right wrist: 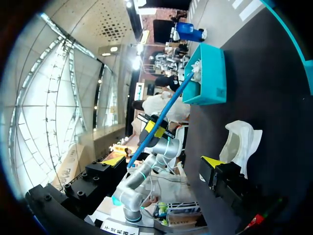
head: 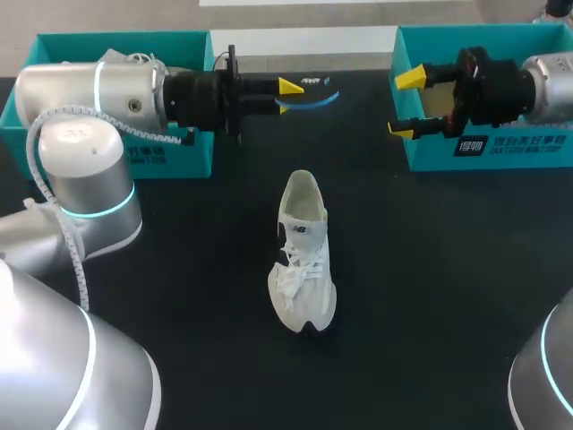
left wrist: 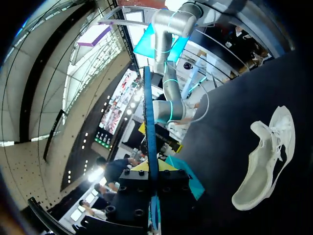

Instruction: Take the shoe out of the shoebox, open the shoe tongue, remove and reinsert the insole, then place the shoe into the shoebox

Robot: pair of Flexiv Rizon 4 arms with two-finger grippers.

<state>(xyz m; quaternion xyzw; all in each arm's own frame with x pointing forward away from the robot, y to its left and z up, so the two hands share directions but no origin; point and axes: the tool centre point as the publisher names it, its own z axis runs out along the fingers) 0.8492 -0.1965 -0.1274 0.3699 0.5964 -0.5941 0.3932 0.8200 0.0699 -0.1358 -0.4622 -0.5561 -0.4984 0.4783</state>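
The white shoe (head: 304, 260) (left wrist: 266, 161) lies on the black table mid-way between my arms, toe toward the front; it also shows beside my left gripper and beyond one right finger (right wrist: 239, 144). My left gripper (head: 286, 90) hovers at the back left, shut on a thin blue insole (head: 312, 100), which appears edge-on in the left wrist view (left wrist: 149, 127). My right gripper (head: 405, 104) is open in front of the right teal box, with nothing between its fingers. In the right wrist view the insole (right wrist: 161, 115) sticks out of the left gripper (right wrist: 154, 129) opposite.
A teal shoebox (head: 192, 152) with the other white shoe inside stands at the back left, behind my left arm. A second teal box (head: 501, 152) stands at the back right. Black tabletop (head: 421, 296) surrounds the shoe.
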